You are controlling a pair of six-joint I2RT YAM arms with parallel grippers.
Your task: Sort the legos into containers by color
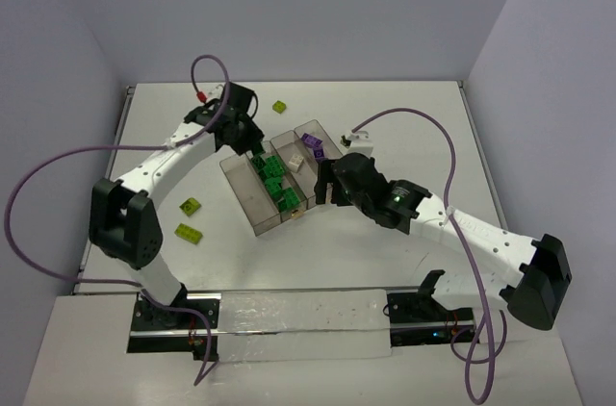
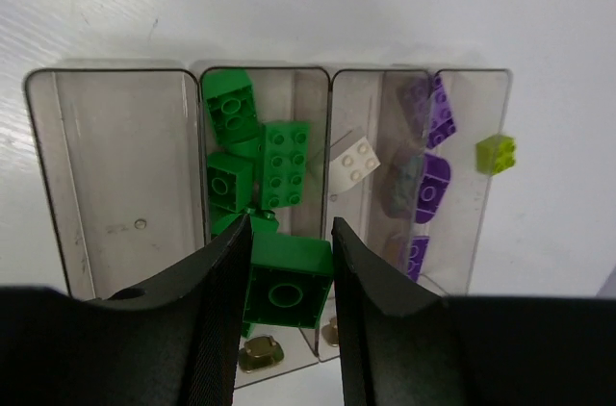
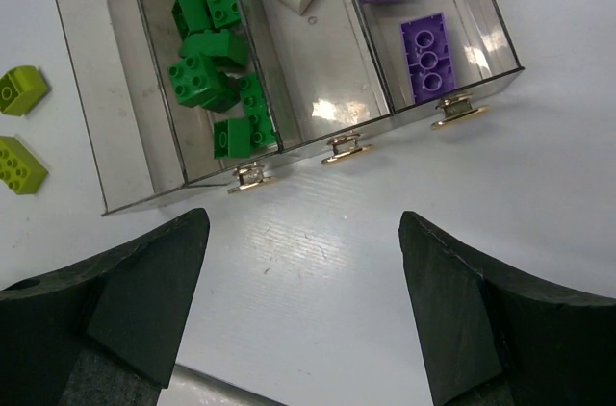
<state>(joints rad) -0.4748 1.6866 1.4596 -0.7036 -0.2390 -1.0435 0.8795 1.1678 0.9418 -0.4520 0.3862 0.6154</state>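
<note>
**Grip on a green brick (image 2: 284, 286) over the tray (image 2: 106, 165)**

The left gripper (image 2: 291, 231) is clamped on the green brick, with one finger against each side. A single round hollow shows on the face of the brick turned to the wrist camera. The brick hangs over the tray's second compartment, at the end away from the tabs, where more green bricks (image 2: 284, 164) lie piled together. The next compartment holds a white brick (image 2: 353, 164), and the last one holds purple bricks (image 2: 438, 117). A lime brick (image 2: 496, 153) sits on the table (image 2: 289, 2) outside the tray, near the purple compartment.

The right gripper (image 3: 303, 233) is spread wide with nothing between its fingers — it hangs above the table just off the tabs (image 3: 342, 148). Two more lime bricks (image 1: 190, 206) lie on the table on the tray's other side — near each other but not touching.
</note>
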